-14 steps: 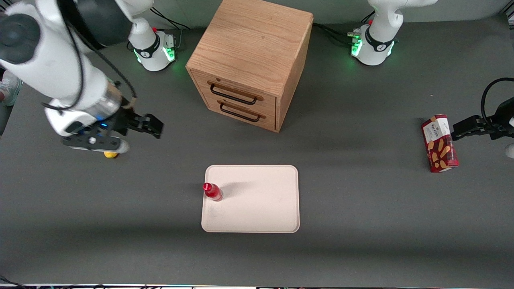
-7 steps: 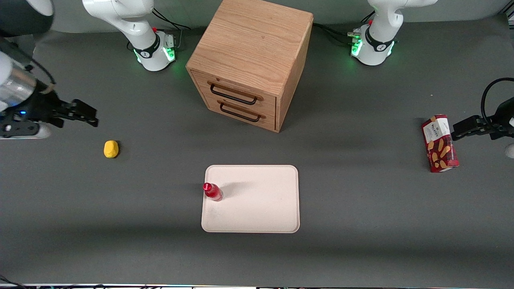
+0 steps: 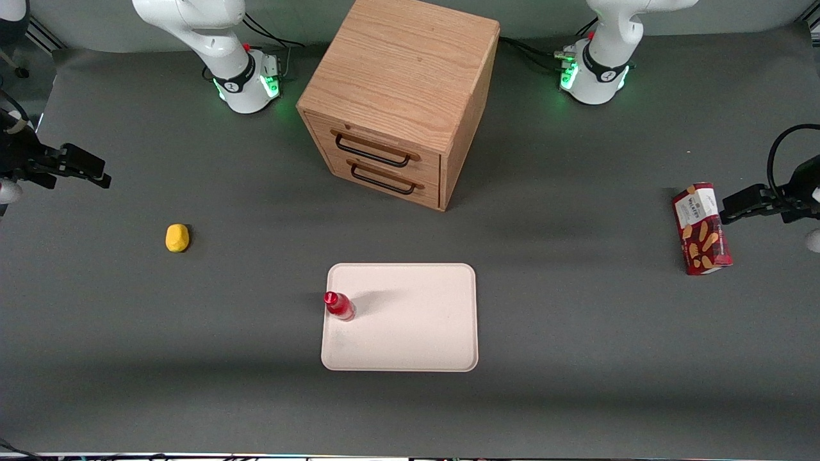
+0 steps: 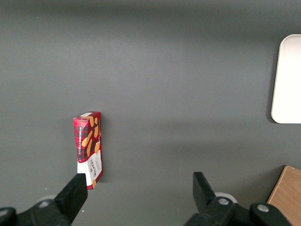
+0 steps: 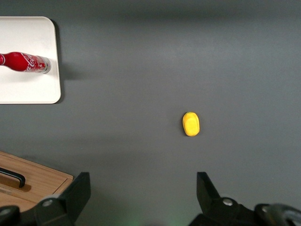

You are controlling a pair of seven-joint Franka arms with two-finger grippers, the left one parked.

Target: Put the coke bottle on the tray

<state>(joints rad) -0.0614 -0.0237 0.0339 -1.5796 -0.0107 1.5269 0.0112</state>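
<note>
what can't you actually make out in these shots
- Gripper, at the working arm's end of the table: arm cut off by the front view's edge.
- Coke bottle standing on the tray: lettering too small in front view.
- Wooden drawer cabinet: contents hidden, both drawers closed.

surface: dark grey mat (image 3: 576, 333) | furniture: wooden two-drawer cabinet (image 3: 400, 96), upper centre of frame | light: soft, overhead

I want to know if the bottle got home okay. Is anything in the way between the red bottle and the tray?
No, nothing is in the way. The coke bottle already stands upright on the tray, close to its edge. The gripper is open and far off toward the working arm's end of the table, above bare tabletop, holding nothing.
</note>
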